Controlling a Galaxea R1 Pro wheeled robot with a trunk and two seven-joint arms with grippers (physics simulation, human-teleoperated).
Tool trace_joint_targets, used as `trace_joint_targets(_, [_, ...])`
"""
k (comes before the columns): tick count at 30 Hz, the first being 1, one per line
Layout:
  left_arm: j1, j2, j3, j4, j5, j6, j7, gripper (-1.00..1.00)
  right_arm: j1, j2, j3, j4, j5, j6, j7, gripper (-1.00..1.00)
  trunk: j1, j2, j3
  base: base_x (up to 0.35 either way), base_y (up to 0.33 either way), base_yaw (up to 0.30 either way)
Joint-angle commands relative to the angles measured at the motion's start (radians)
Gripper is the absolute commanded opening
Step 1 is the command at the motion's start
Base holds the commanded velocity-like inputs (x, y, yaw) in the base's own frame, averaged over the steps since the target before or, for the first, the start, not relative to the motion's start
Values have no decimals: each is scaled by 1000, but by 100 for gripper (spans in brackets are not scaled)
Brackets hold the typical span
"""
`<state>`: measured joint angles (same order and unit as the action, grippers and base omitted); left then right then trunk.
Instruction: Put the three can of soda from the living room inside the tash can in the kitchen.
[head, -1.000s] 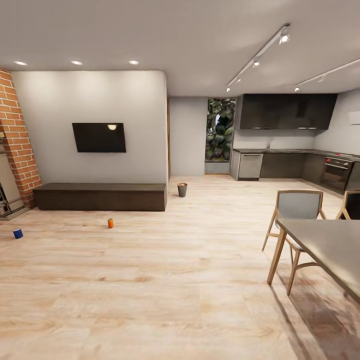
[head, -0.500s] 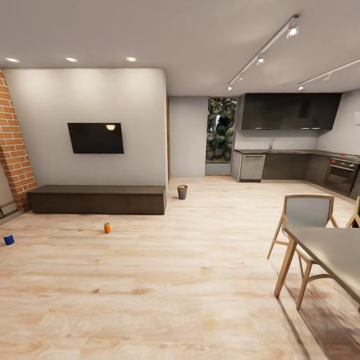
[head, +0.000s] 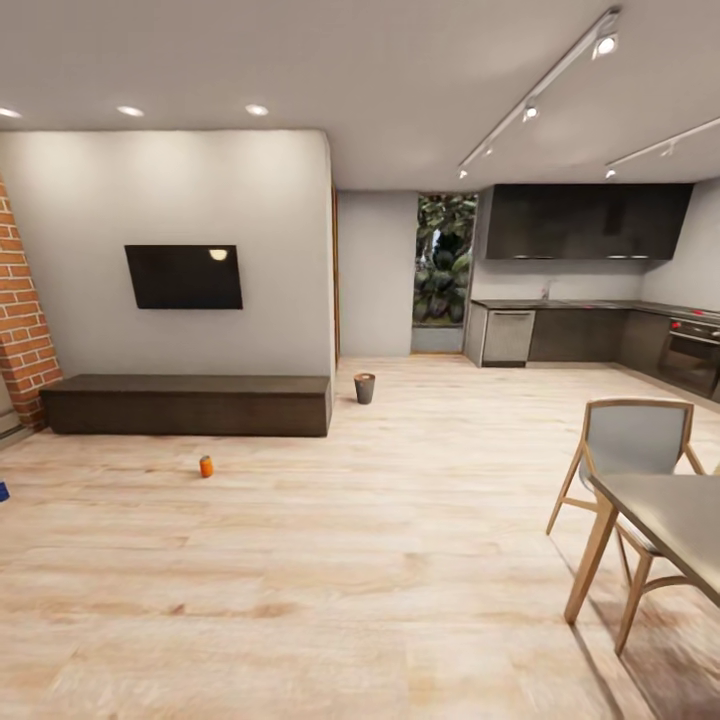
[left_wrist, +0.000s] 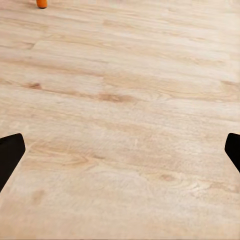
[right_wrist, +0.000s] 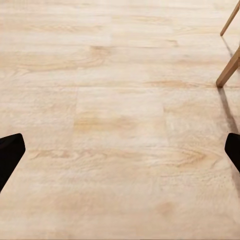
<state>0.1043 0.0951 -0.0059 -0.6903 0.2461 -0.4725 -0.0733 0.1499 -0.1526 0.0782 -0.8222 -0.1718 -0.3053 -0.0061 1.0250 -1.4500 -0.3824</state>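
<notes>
An orange can of soda (head: 206, 466) stands upright on the wooden floor in front of the long dark bench (head: 185, 404); its lower part also shows in the left wrist view (left_wrist: 42, 3). A dark blue can of soda (head: 2, 491) is cut off by the head view's left edge. The small dark trash can (head: 365, 388) stands on the floor past the bench's right end, toward the kitchen. My left gripper (left_wrist: 120, 155) hangs open over bare floor, well short of the orange can. My right gripper (right_wrist: 120, 155) is open too, with nothing between its fingers.
A grey table (head: 672, 512) and a wooden chair (head: 636, 447) stand at the right; a wooden leg (right_wrist: 229, 70) shows in the right wrist view. Dark kitchen counters (head: 580, 335) line the far right wall. A brick column (head: 22, 320) rises at the far left.
The head view has advanced across the room, so the cans slid toward the left edge and the table and chair toward the right. Nothing on the floor has moved.
</notes>
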Motion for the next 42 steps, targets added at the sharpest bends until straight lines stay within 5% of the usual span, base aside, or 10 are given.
trace_joint_targets(1, [0,0,0,0,0,0,0,100,0,0,0,0,0,0,0,100,0,0,0,319,-30,0])
trace_joint_targets(42, [0,0,0,0,-1,0,1,100,-1,0,0,0,-1,0,0,100,0,0,0,312,-109,0])
